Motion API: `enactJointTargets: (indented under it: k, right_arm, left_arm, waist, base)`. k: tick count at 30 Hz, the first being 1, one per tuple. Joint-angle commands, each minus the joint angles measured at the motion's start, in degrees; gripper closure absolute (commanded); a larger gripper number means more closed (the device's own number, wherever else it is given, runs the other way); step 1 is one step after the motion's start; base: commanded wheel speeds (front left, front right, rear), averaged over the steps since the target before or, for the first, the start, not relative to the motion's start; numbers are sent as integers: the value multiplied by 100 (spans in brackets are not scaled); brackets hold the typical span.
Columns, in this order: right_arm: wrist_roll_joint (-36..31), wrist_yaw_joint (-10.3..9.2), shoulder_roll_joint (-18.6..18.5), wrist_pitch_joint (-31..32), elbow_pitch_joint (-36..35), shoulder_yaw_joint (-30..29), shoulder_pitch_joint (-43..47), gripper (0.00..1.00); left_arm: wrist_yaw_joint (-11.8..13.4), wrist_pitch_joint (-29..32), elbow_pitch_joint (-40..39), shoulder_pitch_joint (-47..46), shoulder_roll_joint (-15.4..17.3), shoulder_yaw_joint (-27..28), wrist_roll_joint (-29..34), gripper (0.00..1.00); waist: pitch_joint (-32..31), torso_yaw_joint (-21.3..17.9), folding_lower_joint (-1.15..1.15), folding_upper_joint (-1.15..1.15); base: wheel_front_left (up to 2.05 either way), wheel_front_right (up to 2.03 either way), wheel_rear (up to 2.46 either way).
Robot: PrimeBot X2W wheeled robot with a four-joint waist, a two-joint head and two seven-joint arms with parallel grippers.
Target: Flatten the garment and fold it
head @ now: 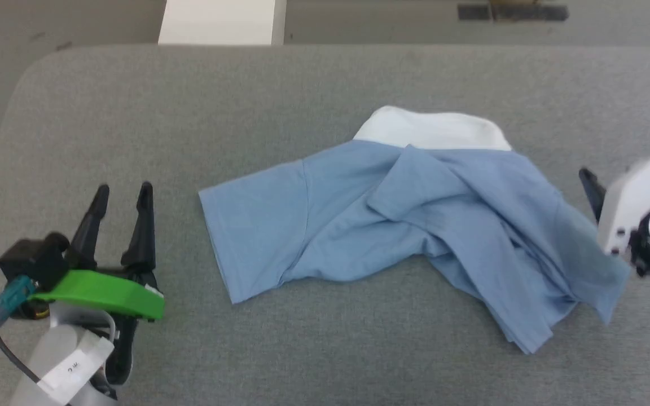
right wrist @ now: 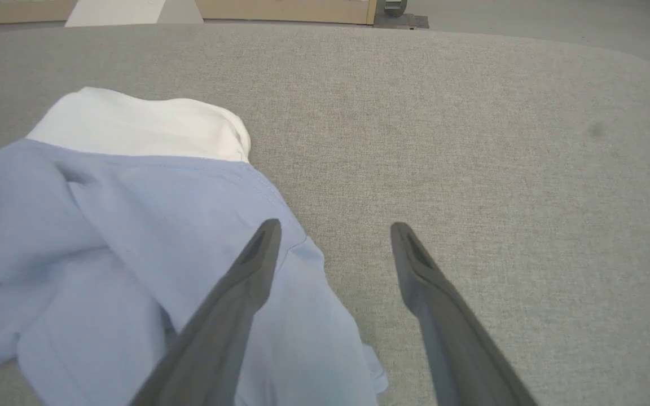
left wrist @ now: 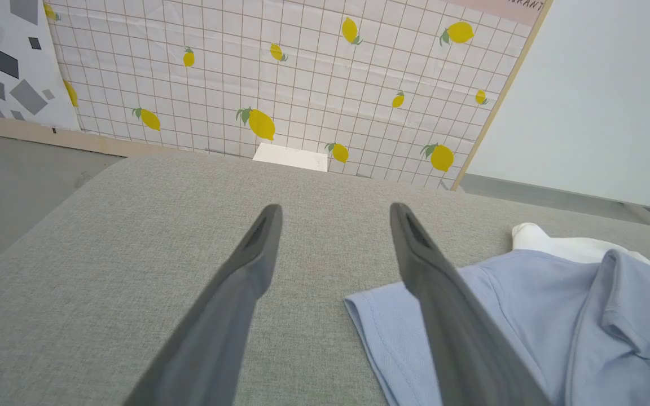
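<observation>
The garment, a light blue shirt with a white collar piece, lies crumpled on the grey table, one sleeve spread flat to the left and the right side bunched in folds. My left gripper stands open at the lower left, well clear of that sleeve; in its own wrist view its gripper is empty and the garment lies to the right. At the shirt's right edge my right gripper is open and holds nothing, its left finger over the garment.
A white box stands beyond the table's far edge. Bare grey cloth surface stretches in front of and to the left of the shirt. A lemon-patterned wall rises behind the table in the left wrist view.
</observation>
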Motion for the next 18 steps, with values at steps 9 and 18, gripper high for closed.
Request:
enactJointTargets:
  k: [9, 18]
  right_arm:
    - [-193, -9, -483, 771, 796, 947, -888, 0]
    - [-140, -9, -734, 1320, 1048, 1369, -981, 100]
  left_arm:
    - [-106, -85, 37, -404, 174, -50, -98, 0]
    - [-128, -136, 120, -424, 233, -24, -139, 0]
  waist:
    - [961, 454, 0, 23]
    - [975, 450, 0, 23]
  base:
    - [0, 0, 0]
    - [0, 0, 0]
